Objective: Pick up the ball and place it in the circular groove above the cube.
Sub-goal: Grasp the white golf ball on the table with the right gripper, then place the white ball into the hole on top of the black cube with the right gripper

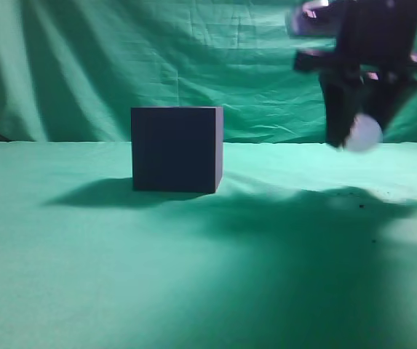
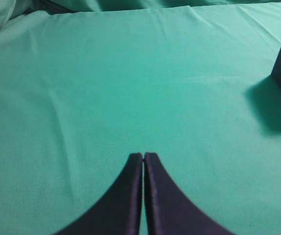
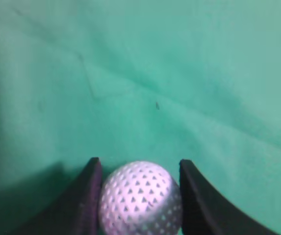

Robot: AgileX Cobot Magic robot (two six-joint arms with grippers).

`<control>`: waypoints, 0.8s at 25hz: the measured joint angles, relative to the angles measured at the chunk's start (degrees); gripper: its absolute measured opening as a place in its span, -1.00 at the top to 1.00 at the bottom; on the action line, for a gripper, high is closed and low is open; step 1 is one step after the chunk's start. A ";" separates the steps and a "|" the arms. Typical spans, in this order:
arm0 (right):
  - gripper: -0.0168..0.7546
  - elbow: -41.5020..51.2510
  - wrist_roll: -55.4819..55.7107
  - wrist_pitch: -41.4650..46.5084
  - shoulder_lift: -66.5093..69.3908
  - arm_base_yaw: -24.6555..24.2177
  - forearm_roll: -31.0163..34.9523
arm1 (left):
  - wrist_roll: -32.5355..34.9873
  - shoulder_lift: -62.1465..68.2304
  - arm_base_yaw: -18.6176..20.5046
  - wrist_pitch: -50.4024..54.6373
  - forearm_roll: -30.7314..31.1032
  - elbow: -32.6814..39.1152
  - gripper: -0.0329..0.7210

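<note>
Clamped between the right gripper [image 3: 140, 169] fingers, a white dimpled ball [image 3: 140, 198], blurred and off the green cloth [image 1: 208, 291]. Left gripper [image 2: 143, 155] closed, empty. Beyond, dark cube [image 1: 177, 149], top face hidden; creased green backdrop [image 1: 157, 58] behind.

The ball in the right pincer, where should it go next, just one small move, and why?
Probably carry it sideways toward the cube, raising it as it goes. The right pincer is shut on the ball, and the exterior view shows the ball off the cloth, well to the right of the cube and below its top edge, so it likely needs a little more lift before crossing over the top.
</note>
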 joint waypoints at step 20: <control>0.16 -14.95 -1.19 -6.70 4.70 15.59 5.94 | 0.00 0.00 0.00 0.00 0.00 0.00 0.91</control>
